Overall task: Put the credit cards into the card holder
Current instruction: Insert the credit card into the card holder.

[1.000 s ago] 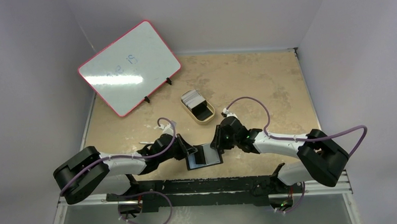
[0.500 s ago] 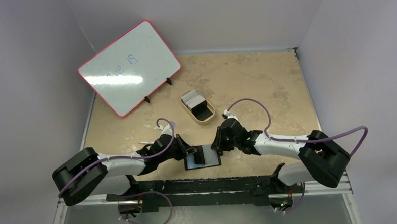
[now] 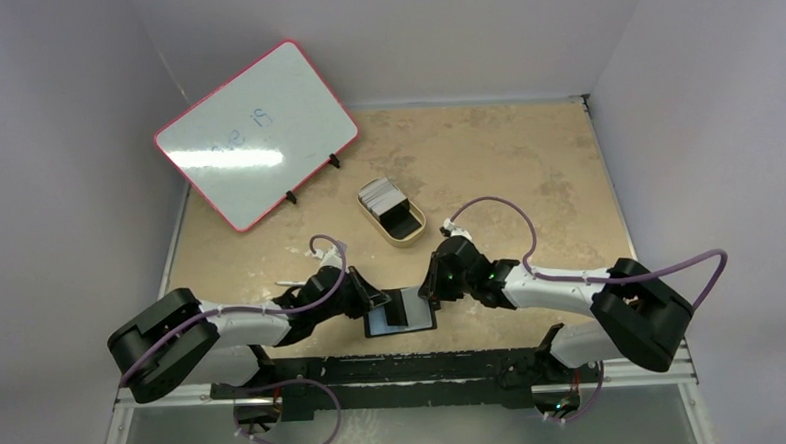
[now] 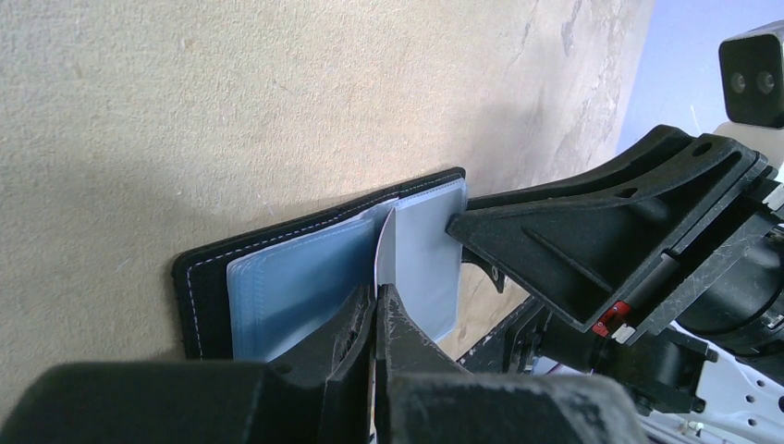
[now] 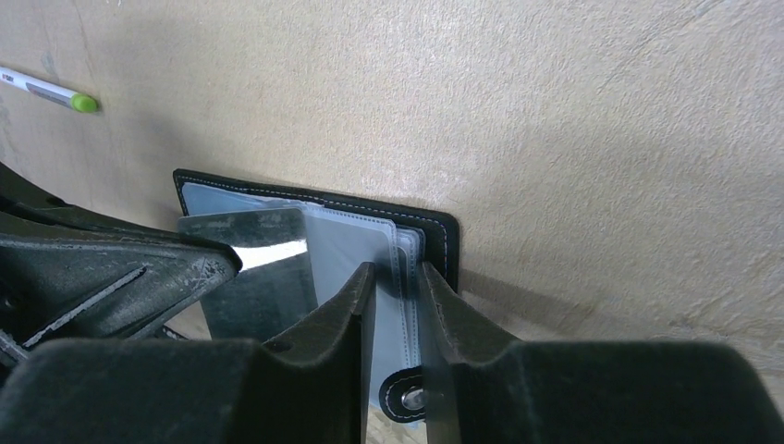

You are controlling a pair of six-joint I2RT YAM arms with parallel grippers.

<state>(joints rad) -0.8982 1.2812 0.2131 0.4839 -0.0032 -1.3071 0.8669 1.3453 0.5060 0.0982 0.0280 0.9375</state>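
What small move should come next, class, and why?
Probably the right hand should close on the clear sleeves of the holder to steady them. The left hand is shut on a card standing edge-on at the open holder, while the right hand's fingers stand apart around the sleeves, so a push could shift the holder.

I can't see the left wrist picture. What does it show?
The left gripper is shut on a thin pale card, held on edge over the open black card holder with bluish clear sleeves, which lies on a tan table. The right gripper reaches in from the right, its fingertip at the sleeves.
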